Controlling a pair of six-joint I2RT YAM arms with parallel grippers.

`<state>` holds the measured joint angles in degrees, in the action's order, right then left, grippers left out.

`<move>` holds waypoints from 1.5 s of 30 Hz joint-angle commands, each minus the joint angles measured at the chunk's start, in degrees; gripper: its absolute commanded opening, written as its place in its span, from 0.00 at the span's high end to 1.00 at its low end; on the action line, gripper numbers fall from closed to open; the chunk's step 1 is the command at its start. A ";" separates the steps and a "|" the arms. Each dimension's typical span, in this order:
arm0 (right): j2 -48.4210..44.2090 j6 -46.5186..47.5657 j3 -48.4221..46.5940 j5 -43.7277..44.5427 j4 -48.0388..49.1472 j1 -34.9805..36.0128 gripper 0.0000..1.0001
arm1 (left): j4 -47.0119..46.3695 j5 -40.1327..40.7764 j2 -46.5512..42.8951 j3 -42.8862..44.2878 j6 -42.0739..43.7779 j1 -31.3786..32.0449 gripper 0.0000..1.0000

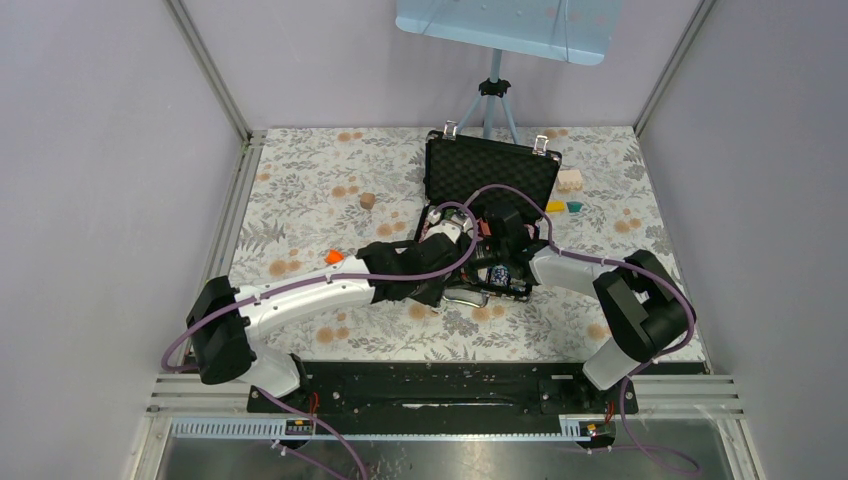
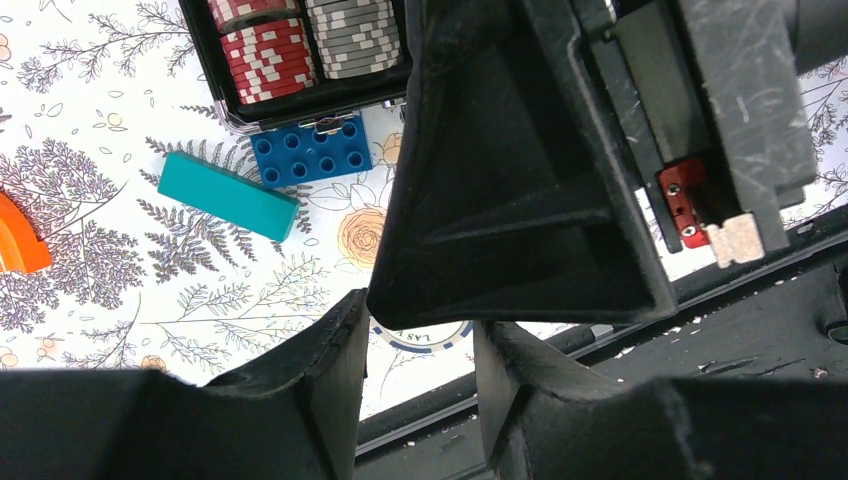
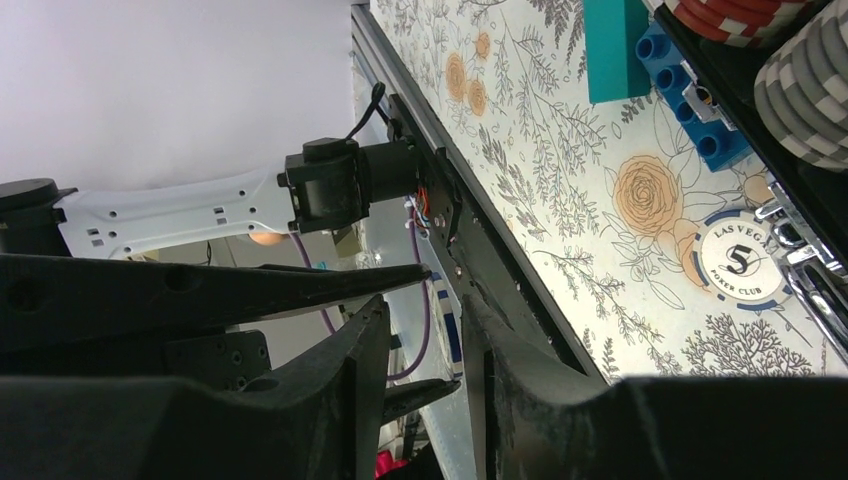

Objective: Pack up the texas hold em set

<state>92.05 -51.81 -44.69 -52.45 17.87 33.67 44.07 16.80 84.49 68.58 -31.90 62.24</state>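
Observation:
The texas hold em set is a black case standing open, its foam lid upright. Rows of red chips and grey chips fill its tray. In front of the case, my left gripper is shut on a white-and-blue poker chip, gripping it across its edges. My right gripper faces the left one, its jaws open on either side of that same chip. The chip lies against one finger, with a gap to the other. Another white chip lies on the table by the case's front edge.
A blue brick and a teal brick lie against the case's front corner, with an orange curved piece further left. Yellow and teal bricks sit right of the case. The black base rail runs close below the grippers.

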 commanded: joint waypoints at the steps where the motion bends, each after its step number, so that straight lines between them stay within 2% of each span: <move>1: 0.74 2.66 -0.25 -2.59 -0.99 0.91 0.61 | -0.75 1.82 -0.16 2.87 0.18 0.43 0.67; 10: 0.92 4.62 -0.29 -4.07 -3.09 1.52 0.62 | -0.67 2.18 -0.02 3.13 0.00 0.52 0.67; 14: 1.06 4.85 -0.08 -4.16 -3.46 1.55 0.67 | -0.71 2.15 -0.02 3.23 0.01 0.58 0.67; 20: 1.44 4.41 -0.23 -4.44 -3.04 1.57 0.79 | -0.75 2.43 0.10 3.24 0.28 0.62 0.67; 25: 1.81 3.91 -0.66 -4.57 -2.63 1.63 1.00 | -0.75 2.45 0.07 3.11 0.18 0.61 0.67; 30: -0.37 4.36 -0.65 -0.28 -4.74 1.48 1.00 | -0.73 4.85 -1.14 2.71 0.08 0.60 0.66; 34: -2.42 6.63 -1.21 4.72 -8.88 1.19 1.00 | -0.55 7.16 -2.90 2.00 -0.26 0.41 0.55; 35: -2.83 7.58 -1.51 6.14 -10.48 1.09 0.97 | -0.29 7.65 -3.37 1.65 -0.29 0.13 0.53; 39: -4.32 11.04 -2.62 11.29 -15.95 0.90 0.87 | -1.91 5.70 -6.82 -3.45 -1.22 -4.43 0.50; 45: -5.87 12.46 -2.90 13.74 -19.45 0.74 0.84 | -9.30 -0.79 -9.71 -11.31 2.71 -11.80 0.51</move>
<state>88.71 -41.89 -45.60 -41.82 2.22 34.39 41.21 20.32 76.53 61.14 -32.03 53.67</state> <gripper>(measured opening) 0.154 0.494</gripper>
